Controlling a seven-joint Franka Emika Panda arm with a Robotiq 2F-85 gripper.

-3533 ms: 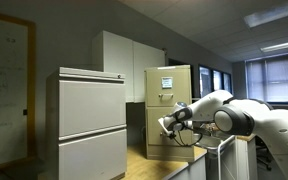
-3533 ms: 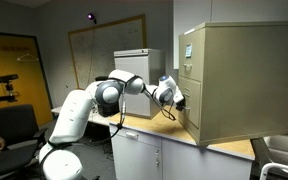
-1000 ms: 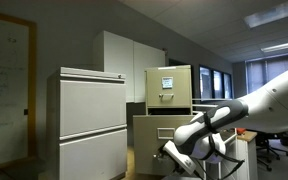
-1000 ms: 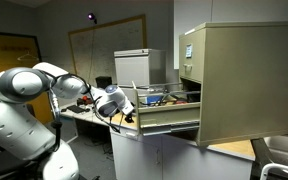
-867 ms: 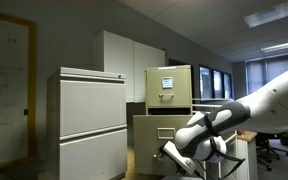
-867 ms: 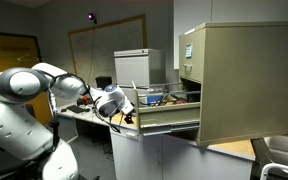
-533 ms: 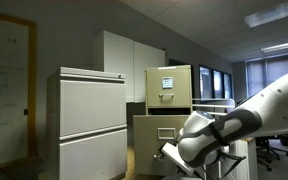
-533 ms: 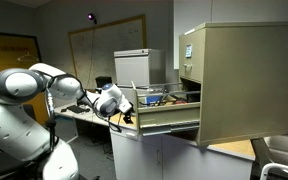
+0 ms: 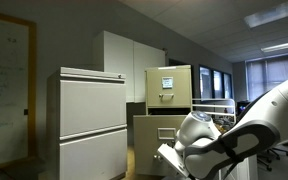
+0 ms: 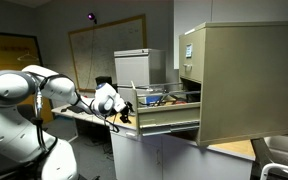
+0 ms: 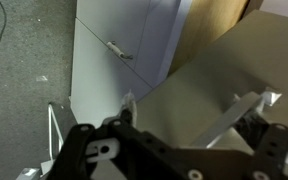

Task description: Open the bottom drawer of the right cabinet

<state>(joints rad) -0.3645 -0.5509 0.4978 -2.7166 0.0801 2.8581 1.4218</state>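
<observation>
Bottom drawer point(image 10: 169, 118) of cabinet point(image 10: 239, 80) out far, contents showing. Gripper point(image 10: 126, 108) just beside drawer front. Fingers point(image 11: 127, 106) spread wide in wrist view, pinching nothing. Pull looks done. Next call: back arm clear, no bumping front.
</observation>
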